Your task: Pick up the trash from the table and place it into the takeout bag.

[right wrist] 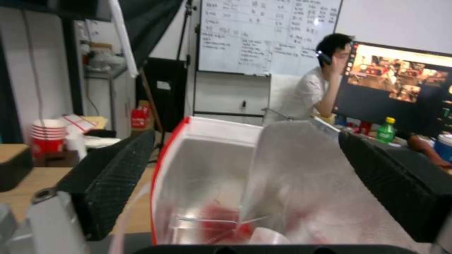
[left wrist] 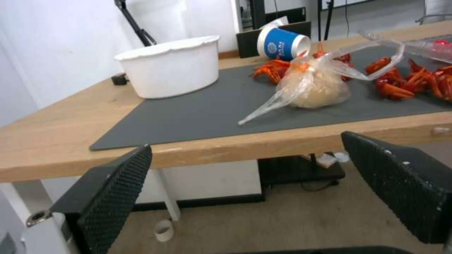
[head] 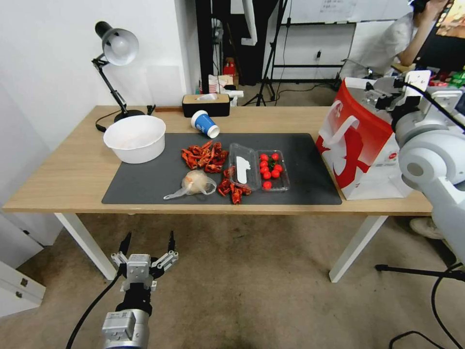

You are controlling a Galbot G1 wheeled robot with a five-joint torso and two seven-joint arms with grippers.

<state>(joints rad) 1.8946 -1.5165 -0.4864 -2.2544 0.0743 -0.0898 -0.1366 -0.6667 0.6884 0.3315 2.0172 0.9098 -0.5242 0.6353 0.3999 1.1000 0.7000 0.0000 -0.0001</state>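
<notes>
The left claw (head: 148, 245) hangs in front of the desk (head: 63, 174), near the height of its top, fingers spread wide with nothing between them. Farther along, on the dark mat (head: 145, 186), lies the small plastic bag (head: 196, 184) — clear film knotted around a pale lump, with 2 loose tails trailing off. It looks light and soft, and the film probably slips; the knot or the bunched neck above the lump seems the surest place to pinch, since the lump itself would likely squash or roll. Behind it, at the mat's far edge, the blue paper cup (head: 206, 124) lies on its side, base toward the middle of the desk. It is thin and likely crushes easily, so a gentle squeeze across its body ought to suit it.

Red shells are scattered between the 2, beside a clear box of tomatoes (head: 270, 169).

At the right end of the desk stands the red-and-white bag (head: 361, 145), its silvery inside open to the top. The right claw (right wrist: 247, 183) hovers just above that mouth, fingers wide apart and empty — some red and white things already lie at the bottom, too blurred to name.
</notes>
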